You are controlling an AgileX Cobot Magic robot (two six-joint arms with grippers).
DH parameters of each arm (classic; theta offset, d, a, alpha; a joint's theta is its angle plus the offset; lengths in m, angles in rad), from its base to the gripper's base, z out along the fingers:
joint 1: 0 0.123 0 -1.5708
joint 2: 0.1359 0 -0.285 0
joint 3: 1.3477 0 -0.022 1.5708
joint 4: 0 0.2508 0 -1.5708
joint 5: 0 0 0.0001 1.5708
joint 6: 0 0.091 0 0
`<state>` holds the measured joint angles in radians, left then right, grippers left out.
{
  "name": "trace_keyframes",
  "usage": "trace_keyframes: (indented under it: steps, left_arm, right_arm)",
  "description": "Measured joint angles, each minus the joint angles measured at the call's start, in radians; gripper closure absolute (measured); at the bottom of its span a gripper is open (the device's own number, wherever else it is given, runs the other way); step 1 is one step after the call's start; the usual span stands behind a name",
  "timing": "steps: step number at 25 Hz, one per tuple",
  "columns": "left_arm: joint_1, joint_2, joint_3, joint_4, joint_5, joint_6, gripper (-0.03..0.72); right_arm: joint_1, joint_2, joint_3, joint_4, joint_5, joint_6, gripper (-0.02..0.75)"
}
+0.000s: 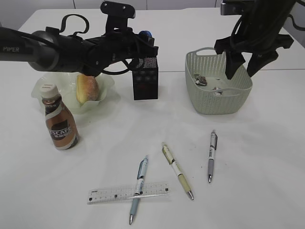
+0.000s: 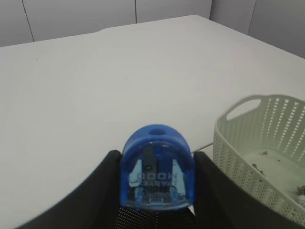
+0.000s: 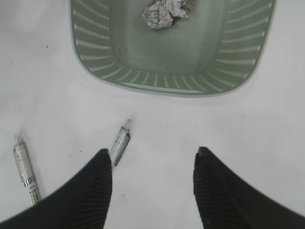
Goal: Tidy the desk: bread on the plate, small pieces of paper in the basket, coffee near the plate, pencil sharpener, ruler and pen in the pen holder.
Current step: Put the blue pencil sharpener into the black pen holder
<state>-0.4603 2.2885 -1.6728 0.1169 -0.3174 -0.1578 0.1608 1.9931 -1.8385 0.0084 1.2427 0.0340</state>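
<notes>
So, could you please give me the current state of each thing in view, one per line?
Left gripper: shut on pencil sharpener, above pen holder.
Right gripper: open, empty.
Basket: upright, crumpled paper inside.
Bread: on plate.
Coffee bottle: upright, capped, beside plate.
Ruler: flat on table, blue pen lying across it.
Two other pens: flat on table.

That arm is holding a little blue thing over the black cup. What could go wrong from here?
1. The sharpener is pinched between the left gripper's fingers just above the pen holder; released off-centre, it might hit the rim and tumble onto the table.
2. The ruler lies under a pen; lifting either could drag the other.
3. The left arm reaches over the bread and could knock it when pulling away.
</notes>
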Motion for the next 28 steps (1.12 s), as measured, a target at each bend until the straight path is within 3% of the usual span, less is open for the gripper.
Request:
trace_keyframes:
  steps: [28]
  left_arm:
    - [0.000, 0.033, 0.000, 0.000, 0.000, 0.000, 0.367]
  right_arm:
    - [0.000, 0.000, 0.000, 0.000, 0.000, 0.000, 0.334]
